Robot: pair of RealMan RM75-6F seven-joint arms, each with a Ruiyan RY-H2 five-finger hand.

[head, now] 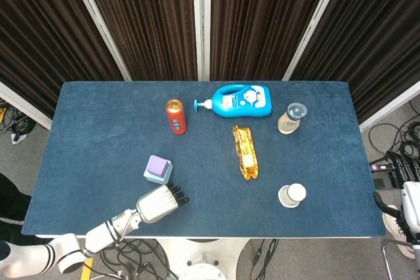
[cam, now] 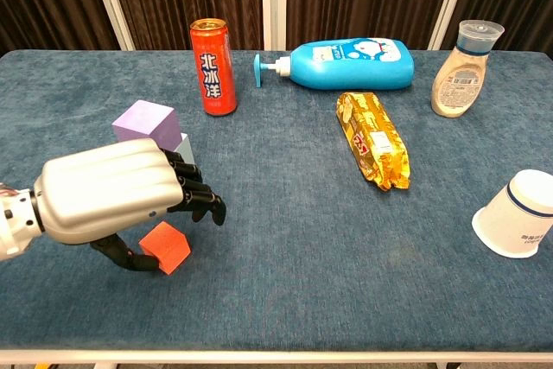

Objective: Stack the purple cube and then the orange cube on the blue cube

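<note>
Dark pleated curtains are seen behind a blue-covered surface (head: 98,116). Near its front left edge, the purple cube (cam: 144,122) is seen stacked on the blue cube (cam: 185,151), of which only a pale sliver is shown in the chest view. The left hand (cam: 108,192) is held just in front of this stack, palm down, over the orange cube (cam: 168,247); its dark fingers (cam: 197,200) are curled above the cube and its thumb is seen at the cube's left side, but whether the cube is actually gripped cannot be told. The right hand is plainly seen, partly cut off, at the right edge of the head view, and its state cannot be judged. Farther back, a red can (head: 175,115), a blue pump bottle (head: 241,100), a yellow snack packet (head: 245,152), a clear-capped bottle (head: 291,118) and a white paper cup (head: 292,195) are placed.
</note>
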